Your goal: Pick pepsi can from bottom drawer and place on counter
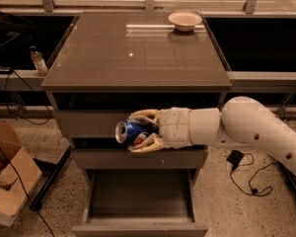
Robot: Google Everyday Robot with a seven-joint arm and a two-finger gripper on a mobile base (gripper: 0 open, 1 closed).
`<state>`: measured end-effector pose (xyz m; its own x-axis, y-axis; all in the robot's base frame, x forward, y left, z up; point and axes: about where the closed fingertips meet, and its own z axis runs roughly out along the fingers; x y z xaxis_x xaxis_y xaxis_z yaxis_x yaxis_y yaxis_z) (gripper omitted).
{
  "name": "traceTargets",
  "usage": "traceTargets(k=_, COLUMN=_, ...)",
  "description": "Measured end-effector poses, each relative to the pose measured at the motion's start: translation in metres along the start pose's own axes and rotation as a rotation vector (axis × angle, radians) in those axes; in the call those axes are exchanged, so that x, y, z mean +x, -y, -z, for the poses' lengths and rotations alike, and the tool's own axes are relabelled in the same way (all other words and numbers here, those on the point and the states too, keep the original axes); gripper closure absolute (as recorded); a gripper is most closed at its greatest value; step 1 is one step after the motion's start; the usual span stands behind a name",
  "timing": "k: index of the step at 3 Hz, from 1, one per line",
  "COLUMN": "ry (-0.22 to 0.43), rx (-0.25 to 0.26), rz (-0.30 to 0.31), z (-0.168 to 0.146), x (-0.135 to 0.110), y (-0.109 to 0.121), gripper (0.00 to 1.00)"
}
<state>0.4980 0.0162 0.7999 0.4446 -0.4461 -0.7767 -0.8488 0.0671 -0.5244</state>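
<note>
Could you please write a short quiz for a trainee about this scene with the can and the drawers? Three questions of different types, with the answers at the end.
1. True or false: the can lies inside the bottom drawer.
2. What stands on the counter? A) a bowl B) a banana C) a sponge
3. Fill in: the gripper, in front of the upper drawer fronts, holds the can ___ counter level.

Key: 1 false, it is in the gripper, above the open drawer; 2 A; 3 below.

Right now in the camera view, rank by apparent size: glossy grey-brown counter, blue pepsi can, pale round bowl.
1. counter
2. bowl and pepsi can: alike; can, shut in the gripper before the drawer fronts, is nearer.
</note>
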Motion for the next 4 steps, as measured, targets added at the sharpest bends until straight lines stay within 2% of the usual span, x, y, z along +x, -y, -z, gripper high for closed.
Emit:
traceTargets(k=1, ry=-0.061, rx=0.026, rz=0.068, z=0.007, x=-0.012, y=0.021, gripper=1.00)
traceTargets(k=2, ry=-0.155, rx=0.061, rz=0.238, z=0.018, x=-0.040, y=0.085, gripper=1.00)
traceTargets(k=3, ry=-0.176, rx=0.079, rz=0.352, z=0.011, x=-0.065, y=0.140, gripper=1.00)
traceTargets(k=4, ry=-0.214, rx=0.117, rz=0.397, z=-0.005, x=-0.065, y=0.198, gripper=1.00)
